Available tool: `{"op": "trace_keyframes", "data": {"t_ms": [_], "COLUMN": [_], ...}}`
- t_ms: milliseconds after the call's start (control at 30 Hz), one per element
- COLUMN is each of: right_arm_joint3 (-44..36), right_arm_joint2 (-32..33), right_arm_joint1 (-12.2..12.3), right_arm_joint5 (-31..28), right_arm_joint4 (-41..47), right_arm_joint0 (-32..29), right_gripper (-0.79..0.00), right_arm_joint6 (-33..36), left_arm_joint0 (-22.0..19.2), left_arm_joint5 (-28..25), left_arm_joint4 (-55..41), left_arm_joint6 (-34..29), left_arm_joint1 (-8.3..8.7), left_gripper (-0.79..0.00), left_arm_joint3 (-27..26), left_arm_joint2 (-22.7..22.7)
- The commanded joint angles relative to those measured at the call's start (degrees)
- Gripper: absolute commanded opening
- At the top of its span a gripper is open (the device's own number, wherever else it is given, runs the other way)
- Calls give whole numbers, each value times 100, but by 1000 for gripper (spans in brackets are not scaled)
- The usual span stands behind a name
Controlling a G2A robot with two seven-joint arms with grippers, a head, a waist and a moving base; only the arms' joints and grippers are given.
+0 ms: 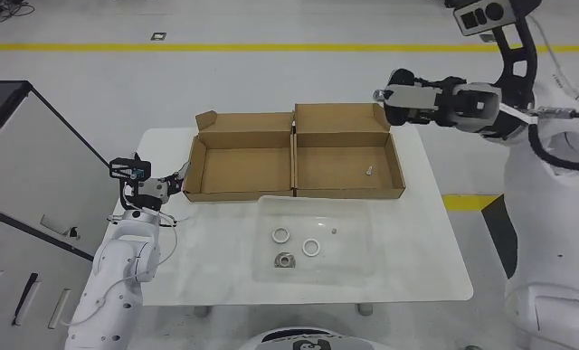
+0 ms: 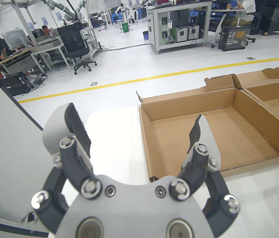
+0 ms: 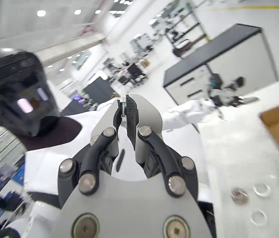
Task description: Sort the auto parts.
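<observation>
While my right end effector (image 3: 124, 105) is clamped on a small threaded screw (image 3: 122, 111), pinched between the ribbed pads near their tips, it hangs in the air above the far edge of the right cardboard box (image 1: 335, 169), close to that box's far right corner. That box is open-topped with its flaps folded outward, and one small metal fastener (image 1: 369, 168) lies on its floor, toward the right wall. The left cardboard box (image 1: 244, 169) stands wall to wall with it, of the same make, with only a bare brown floor showing inside.

My left end effector (image 2: 137, 131) sits low over the left end of the bench (image 1: 425, 250), its fingers spread wide apart with nothing between them. It is just beside the outer left wall of the left box and points toward it.

In front of the two boxes, nearer to me, a clear tray (image 1: 353, 260) rests on the bench, its far rim touching or nearly touching the boxes' front walls. Inside it lie two white rings (image 1: 281, 233), set apart from each other, and a grey metal collar (image 1: 287, 259) just beside them. A tiny dark piece (image 1: 334, 231) lies farther right in the tray, too small to identify.
</observation>
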Motion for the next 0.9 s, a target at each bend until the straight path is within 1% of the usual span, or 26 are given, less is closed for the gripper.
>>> {"op": "trace_keyframes", "data": {"t_ms": [0, 67, 133, 233, 300, 367, 600, 767, 867], "right_arm_joint3": [-19, 16, 19, 82, 257, 414, 1240, 1870, 2203], "right_arm_joint2": [143, 145, 55, -335, -659, -1047, -2338, -3102, -3471], "right_arm_joint1": [87, 154, 216, 304, 319, 334, 226, 105, 24], "right_arm_joint5": [368, 635, 745, 854, 886, 825, 761, 698, 652], "right_arm_joint4": [-938, -1611, -2387, -3715, -4197, -4891, -6050, -6576, -6739], "right_arm_joint0": [84, 193, 340, 675, 910, 1174, 1881, 2138, 2226], "right_gripper": [-785, -785, -785, -785, -785, -785, -785, -785, -785], "right_arm_joint6": [179, 319, 465, 785, 892, 992, 920, 808, 751], "left_arm_joint0": [0, 0, 0, 0, 0, 0, 0, 0, 0], "left_arm_joint5": [0, 0, 0, 0, 0, 0, 0, 0, 0], "left_arm_joint4": [0, 0, 0, 0, 0, 0, 0, 0, 0], "left_arm_joint6": [0, 0, 0, 0, 0, 0, 0, 0, 0], "left_arm_joint1": [0, 0, 0, 0, 0, 0, 0, 0, 0], "left_gripper": [0, 0, 0, 0, 0, 0, 0, 0, 0], "left_arm_joint3": [0, 0, 0, 0, 0, 0, 0, 0, 0], "left_arm_joint2": [0, 0, 0, 0, 0, 0, 0, 0, 0]}}
